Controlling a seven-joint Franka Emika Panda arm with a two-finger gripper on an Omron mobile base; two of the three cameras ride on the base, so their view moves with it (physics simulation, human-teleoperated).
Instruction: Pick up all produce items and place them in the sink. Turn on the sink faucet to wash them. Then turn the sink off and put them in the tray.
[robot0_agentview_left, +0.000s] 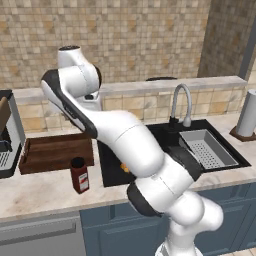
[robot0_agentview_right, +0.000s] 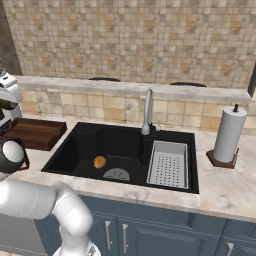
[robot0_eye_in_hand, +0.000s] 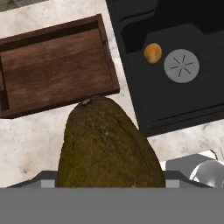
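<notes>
Between tray (robot0_eye_in_hand: 57, 65) and sink (robot0_eye_in_hand: 175, 100), olive-brown fruit (robot0_eye_in_hand: 107, 144) clamped in fingers; orange fruit (robot0_eye_in_hand: 152, 53) beside drain (robot0_eye_in_hand: 181, 65).

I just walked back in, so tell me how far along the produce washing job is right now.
Done: the orange-yellow fruit already lies in the black sink, beside the drain. In hand: the olive-brown fruit sits in the end effector above the counter, between the wooden tray and the sink. Left: drop it in, run the faucet, which shows no water, shut it off, then move both fruits to the tray.
</notes>
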